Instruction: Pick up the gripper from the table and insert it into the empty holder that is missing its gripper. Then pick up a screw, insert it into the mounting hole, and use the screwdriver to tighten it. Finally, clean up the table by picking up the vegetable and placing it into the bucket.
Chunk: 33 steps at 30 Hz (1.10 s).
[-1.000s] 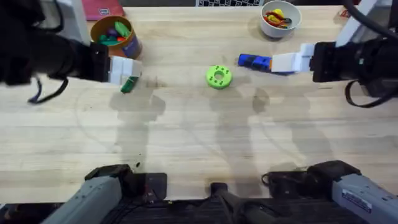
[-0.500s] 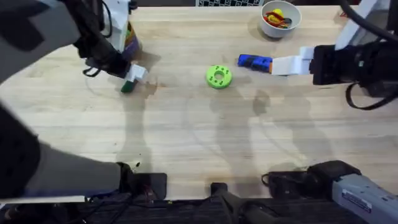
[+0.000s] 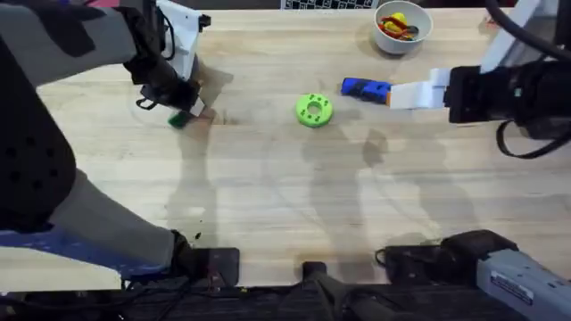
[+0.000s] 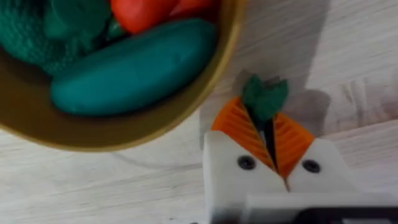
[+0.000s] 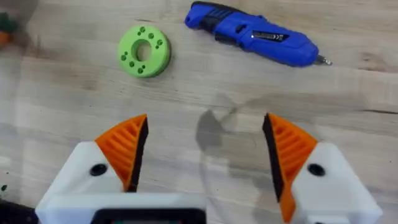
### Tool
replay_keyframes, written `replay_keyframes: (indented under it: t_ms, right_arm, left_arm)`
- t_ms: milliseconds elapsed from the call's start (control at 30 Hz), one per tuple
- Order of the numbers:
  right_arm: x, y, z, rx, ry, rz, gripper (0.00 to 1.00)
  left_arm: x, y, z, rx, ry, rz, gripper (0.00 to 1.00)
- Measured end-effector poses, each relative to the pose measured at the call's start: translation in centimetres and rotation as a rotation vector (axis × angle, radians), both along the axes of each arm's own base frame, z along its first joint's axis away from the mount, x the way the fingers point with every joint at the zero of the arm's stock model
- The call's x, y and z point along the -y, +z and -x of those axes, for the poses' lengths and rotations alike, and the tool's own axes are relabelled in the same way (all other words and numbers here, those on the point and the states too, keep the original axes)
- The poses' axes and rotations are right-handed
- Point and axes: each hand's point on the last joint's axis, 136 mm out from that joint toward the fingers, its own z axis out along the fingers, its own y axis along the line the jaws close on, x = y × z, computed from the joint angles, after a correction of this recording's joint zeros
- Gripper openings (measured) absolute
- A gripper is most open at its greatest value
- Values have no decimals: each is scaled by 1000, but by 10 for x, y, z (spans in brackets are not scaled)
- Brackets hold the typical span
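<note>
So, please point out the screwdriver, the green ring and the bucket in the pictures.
screwdriver (image 5: 255, 38): right wrist view, middle of its blue body.
green ring (image 3: 313, 110): overhead view, its flat top face beside the centre hole.
bucket (image 4: 205, 81): left wrist view, on its yellow-brown rim.

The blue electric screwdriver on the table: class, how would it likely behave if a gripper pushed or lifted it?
The blue electric screwdriver looks like rigid plastic, so probably stiff. Its rounded barrel lies flat on the wooden table, so a sideways push may roll it. The glossy, tapering body could slip between the pads.
</note>
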Motion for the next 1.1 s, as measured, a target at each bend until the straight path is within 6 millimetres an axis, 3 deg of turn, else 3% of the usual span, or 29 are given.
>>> replay_keyframes:
  t_ms: [333, 467, 600, 733, 900, 1000, 1100]
  right_arm:
    - [0, 0, 0, 0, 0, 0, 994]
    - [0, 0, 0, 0, 0, 0, 995]
    - [0, 0, 0, 0, 0, 0, 994]
    - [0, 0, 0, 0, 0, 0, 994]
    - [0, 0, 0, 0, 0, 0, 994]
    - [0, 0, 0, 0, 0, 0, 994]
    - [0, 0, 0, 1, 0, 0, 994]
  left_arm:
    - [1, 0, 9, -50, -1, 4, 22]
    - [4, 10, 14, -90, 2, 8, 22]
    - [8, 45, -13, -2, 12, 4, 21]
    - [6, 111, -43, 163, 50, 4, 20]
    - [-2, 187, -66, 362, 86, 0, 20]
    - [-13, 203, -74, 424, 113, -5, 19]
    - [-25, 195, -78, 416, 140, -5, 19]
